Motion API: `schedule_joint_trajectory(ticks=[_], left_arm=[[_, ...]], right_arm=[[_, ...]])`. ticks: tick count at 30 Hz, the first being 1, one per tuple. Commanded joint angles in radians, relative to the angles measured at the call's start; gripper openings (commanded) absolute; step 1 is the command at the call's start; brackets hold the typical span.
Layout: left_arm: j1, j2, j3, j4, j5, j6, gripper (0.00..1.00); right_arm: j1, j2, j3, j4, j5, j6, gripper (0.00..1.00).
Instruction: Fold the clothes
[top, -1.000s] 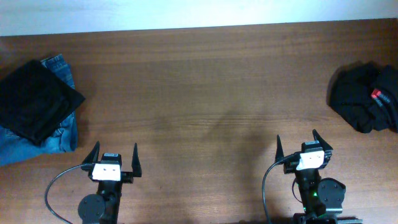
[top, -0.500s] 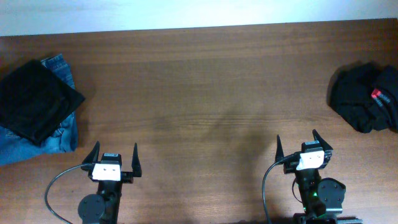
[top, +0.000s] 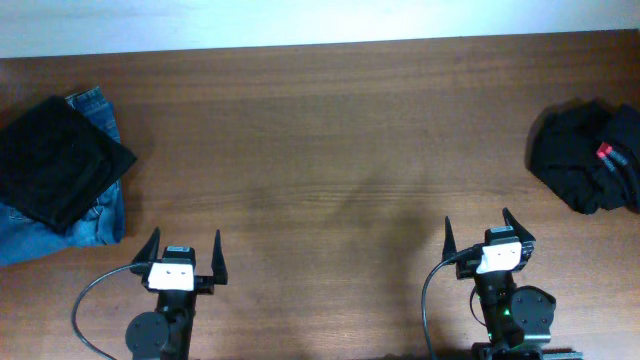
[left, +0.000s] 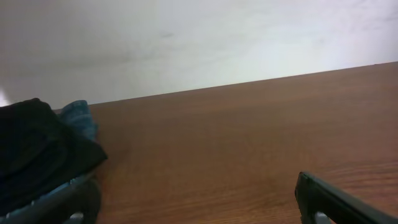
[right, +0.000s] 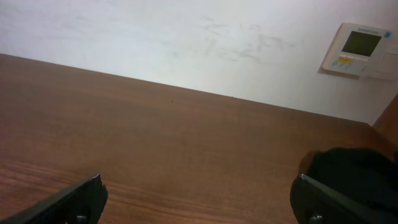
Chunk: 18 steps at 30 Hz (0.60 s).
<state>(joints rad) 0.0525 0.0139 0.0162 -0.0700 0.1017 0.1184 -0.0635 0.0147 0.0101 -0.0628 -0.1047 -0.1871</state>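
At the table's (top: 320, 120) right edge, black trousers (top: 578, 165) are bunched; at its left, blue jeans (top: 95, 228) are partly overlaid by black cloth (top: 55, 165). Both the left gripper (top: 186, 234) and right gripper (top: 477, 218) are held spread.

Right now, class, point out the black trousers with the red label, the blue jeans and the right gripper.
black trousers (top: 572, 165): overhead view, dark cloth near the middle
blue jeans (top: 105, 218): overhead view, bare denim, lower part
right gripper (top: 477, 220): overhead view, between its open fingertips

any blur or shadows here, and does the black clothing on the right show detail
Overhead: even light, a faint soft shadow on the table, black trousers nearly featureless but for the red label. Left wrist: soft overall, left fingers blurred at the bottom edge. Right wrist: right fingers blurred too, wall panel sharper.
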Motion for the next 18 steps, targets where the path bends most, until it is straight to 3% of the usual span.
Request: schedule_joint_trajectory(ticks=[1,11,18], left_arm=[[-0.004,-0.009,-0.007,0.001,-0.143,0.060,0.99],[-0.004,-0.009,-0.007,0.001,-0.229,0.060,0.99],[-0.004,-0.008,-0.007,0.001,-0.210,0.043,0.99]], right_arm=[[0.004,-0.006,-0.005,-0.006,0.009,0.001,0.99],[0.004,-0.006,-0.005,-0.005,0.009,0.001,0.99],[0.004,0.000,-0.005,-0.009,0.013,0.055,0.99]])
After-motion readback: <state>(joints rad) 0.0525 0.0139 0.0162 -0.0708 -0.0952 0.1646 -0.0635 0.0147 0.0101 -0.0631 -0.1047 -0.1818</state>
